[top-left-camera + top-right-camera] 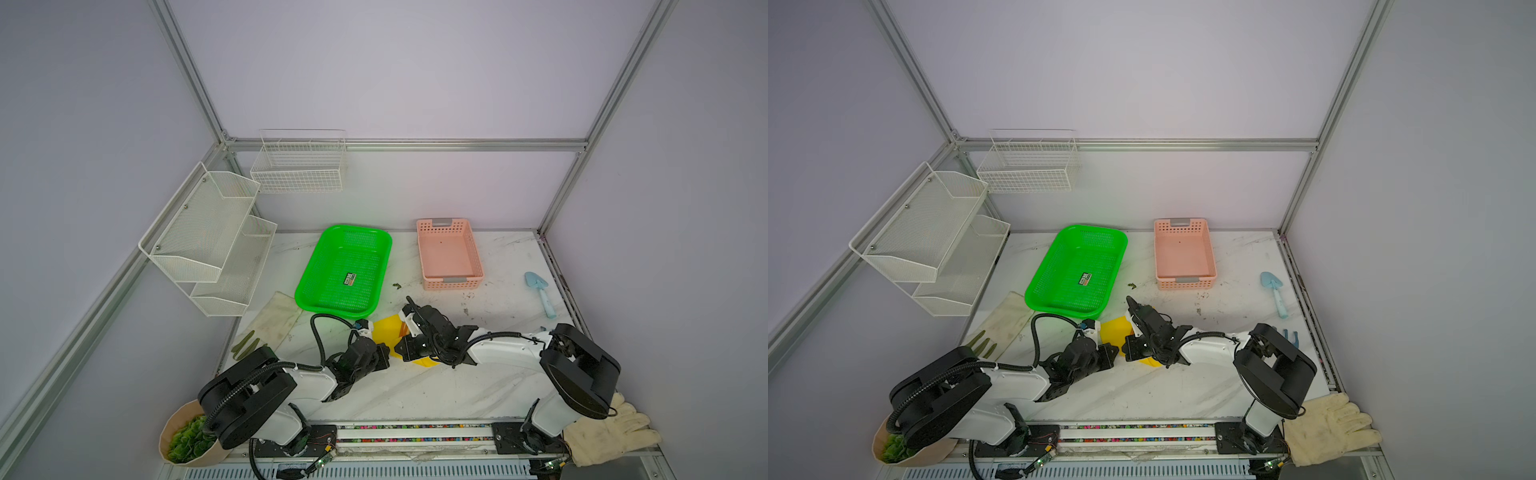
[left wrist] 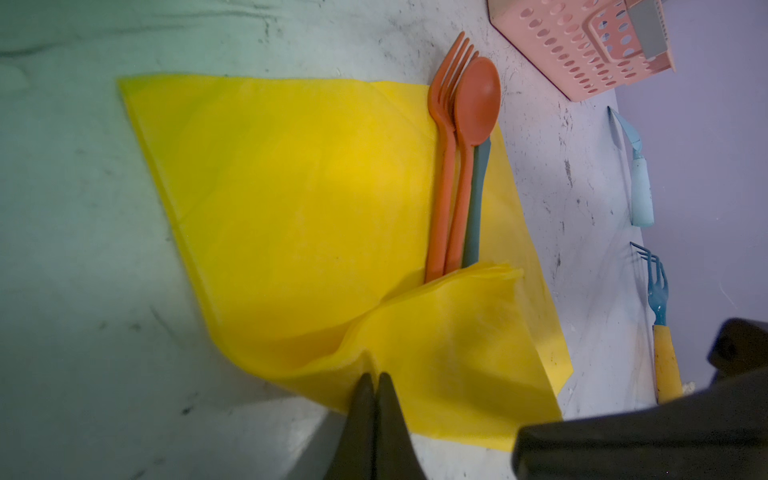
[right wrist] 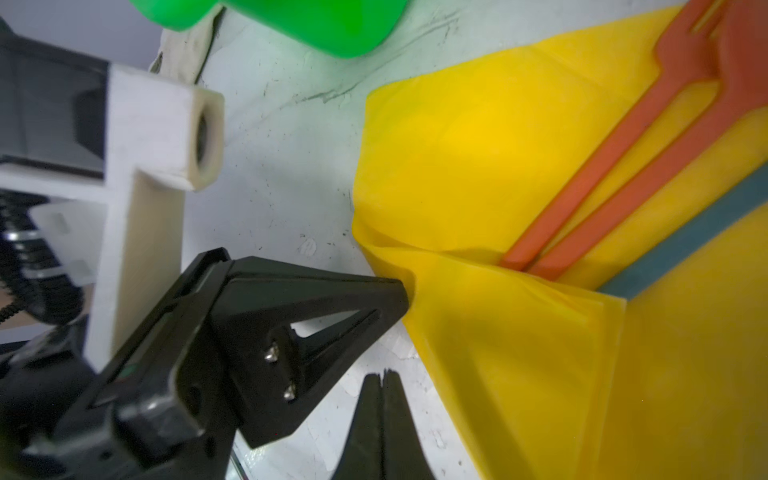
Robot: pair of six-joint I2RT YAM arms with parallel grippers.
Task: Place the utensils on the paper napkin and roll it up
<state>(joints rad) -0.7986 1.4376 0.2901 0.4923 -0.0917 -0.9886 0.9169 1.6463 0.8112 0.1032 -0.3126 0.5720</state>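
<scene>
Napkin: the bright yellow thin paper napkin [image 2: 291,199] lies on the white marbled tabletop [image 1: 415,390]. In both top views it is mostly hidden between the two wrists, just in front of the green perforated plastic basket [image 1: 305,274].
Utensils: the slim orange plastic fork [image 2: 446,166], the orange plastic spoon [image 2: 478,99] and the dull teal plastic piece [image 2: 473,216] lie side by side along one edge of the napkin. The fork's tines and the spoon's bowl reach past the sheet onto the table.
Fold: one corner of the napkin is raised and turned over the handle ends, covering them.
Left gripper: the black left gripper [image 2: 372,380] has its fingers pressed together on the raised fold, pinching the paper.
Right gripper: the black right gripper [image 3: 382,378] has its jaws closed against each other with nothing between them. Its tips hang over bare table just beside the napkin's edge, near the left gripper.
Surroundings: the pink perforated plastic basket [image 1: 451,284] stands beyond the napkin. The light blue toy shovel [image 1: 540,291] lies well apart on the right.
</scene>
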